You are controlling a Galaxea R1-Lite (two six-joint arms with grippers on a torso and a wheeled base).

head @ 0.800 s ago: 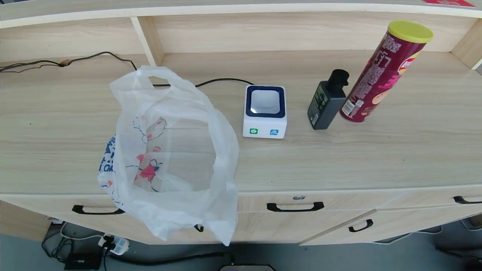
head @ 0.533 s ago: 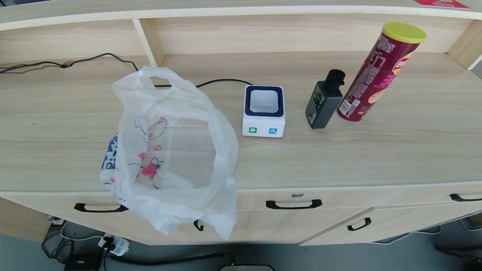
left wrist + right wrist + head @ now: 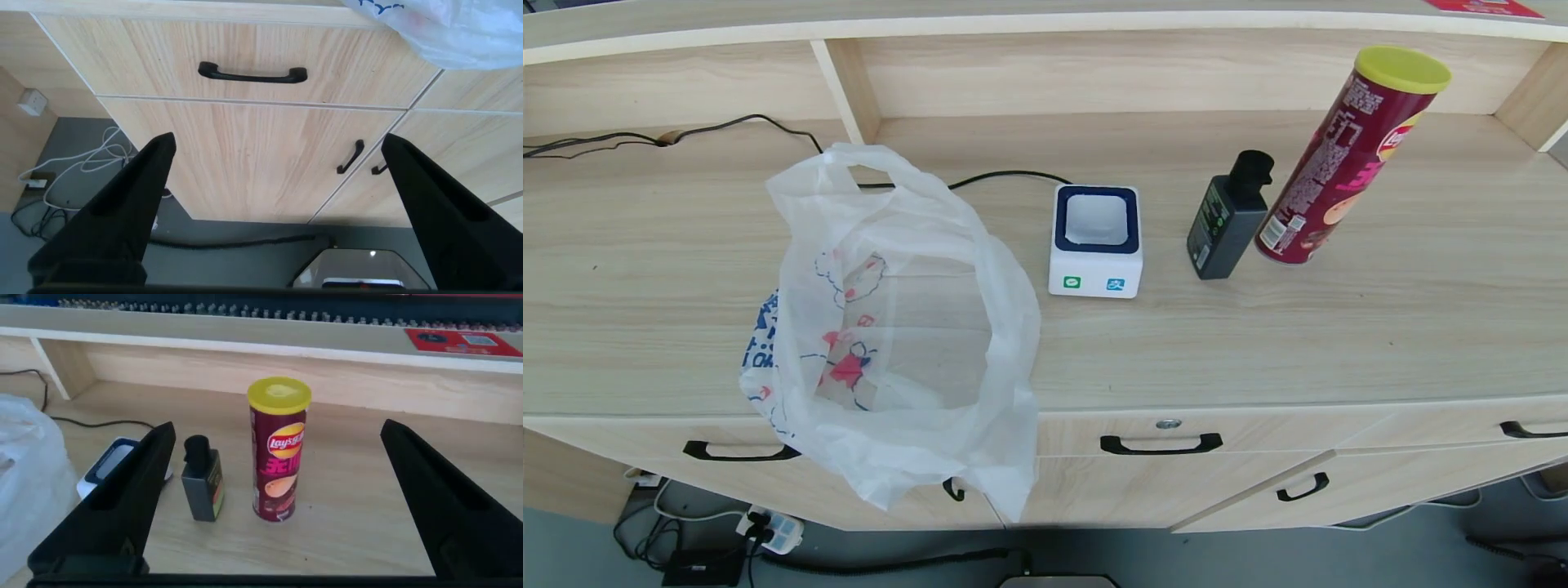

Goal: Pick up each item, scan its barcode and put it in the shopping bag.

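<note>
at the right of the head view, the red chip can (image 3: 1339, 155) stands on the counter (image 3: 1339, 343) just beside the dark bottle (image 3: 1225, 229), white scanner (image 3: 1096, 245) mid-frame, shopping bag (image 3: 890, 327) open at lower left. left gripper (image 3: 278, 137) and right gripper (image 3: 278, 425) both gape, empty. best, i judge: right gripper squares on the can's middle, clear of the bottle.

One shopping bag (image 3: 796, 314), one scanner (image 3: 1096, 245) — plus one dark bottle (image 3: 1222, 233), one chip can (image 3: 1339, 163).
</note>
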